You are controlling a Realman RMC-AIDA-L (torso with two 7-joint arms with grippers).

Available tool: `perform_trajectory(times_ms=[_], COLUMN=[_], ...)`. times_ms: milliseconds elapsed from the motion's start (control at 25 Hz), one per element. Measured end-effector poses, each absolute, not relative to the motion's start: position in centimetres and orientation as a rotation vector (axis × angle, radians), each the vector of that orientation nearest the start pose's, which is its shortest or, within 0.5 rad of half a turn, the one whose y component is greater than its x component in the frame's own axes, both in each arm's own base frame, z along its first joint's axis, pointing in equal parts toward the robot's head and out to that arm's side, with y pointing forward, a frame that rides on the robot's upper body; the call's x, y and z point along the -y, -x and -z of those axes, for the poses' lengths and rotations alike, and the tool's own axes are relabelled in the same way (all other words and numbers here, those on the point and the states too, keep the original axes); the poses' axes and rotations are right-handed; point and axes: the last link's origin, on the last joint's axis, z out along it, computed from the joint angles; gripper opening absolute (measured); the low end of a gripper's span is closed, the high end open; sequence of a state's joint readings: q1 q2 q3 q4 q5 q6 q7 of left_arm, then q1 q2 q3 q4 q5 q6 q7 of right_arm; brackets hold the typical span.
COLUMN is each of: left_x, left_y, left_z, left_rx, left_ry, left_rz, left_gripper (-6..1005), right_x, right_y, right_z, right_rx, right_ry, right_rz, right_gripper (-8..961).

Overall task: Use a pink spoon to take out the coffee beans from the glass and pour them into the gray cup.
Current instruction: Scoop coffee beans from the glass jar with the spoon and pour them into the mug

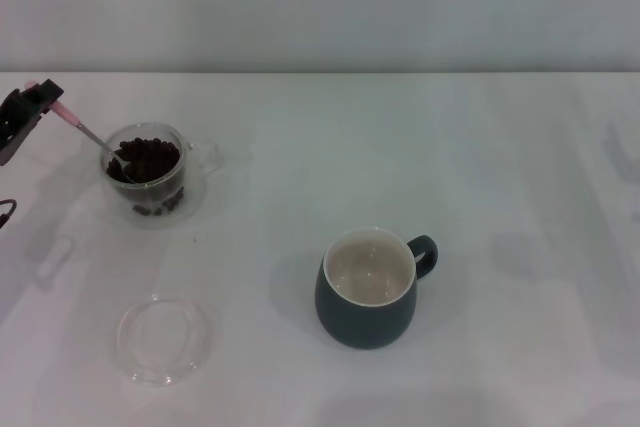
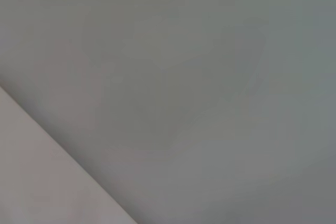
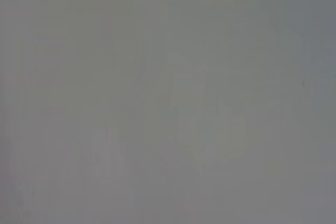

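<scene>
Pink spoon (image 1: 88, 133) in left hand (image 1: 38, 102)

Pink, brown, blue-gray on white

Pale pink spoon (image 1: 88, 133) handle, dark brown coffee beans (image 1: 150, 158) in clear glass (image 1: 152, 175); blue-gray cup (image 1: 368, 287), cream inside; white surface (image 1: 480, 167).

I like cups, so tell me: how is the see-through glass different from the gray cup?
The glass is clear; the gray cup is dark blue-gray outside and cream inside. The glass is smaller than the gray cup. The glass holds coffee beans; the gray cup looks empty. The pink spoon, held by the left gripper, dips into the glass, while nothing touches the gray cup. Both stand upright on the table and have a side handle.
</scene>
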State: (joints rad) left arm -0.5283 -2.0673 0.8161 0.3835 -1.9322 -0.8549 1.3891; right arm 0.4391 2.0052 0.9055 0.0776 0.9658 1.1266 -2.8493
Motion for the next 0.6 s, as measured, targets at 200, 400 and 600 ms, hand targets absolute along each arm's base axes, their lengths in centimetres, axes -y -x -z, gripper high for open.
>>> perform_trajectory(times_ms=[200, 400, 600], left_x=[-39.0, -38.3, -37.7], left_y=[32.1, 32.3, 32.6], left_z=[-1.9, -2.6, -2.9], left_rx=[1.543, 1.542, 1.549], left_ry=[1.513, 1.483, 1.459], left_rz=[1.172, 1.253, 1.294], left_gripper=[136, 136, 136], right_x=[-33.2, -33.2, -33.2], right_y=[-37.8, -37.8, -37.7], right_z=[-4.4, -4.3, -4.3], right_rx=[-0.676, -0.675, -0.669], right_ry=[1.393, 1.398, 1.400], right_rz=[-0.665, -0.664, -0.667], right_gripper=[874, 874, 874])
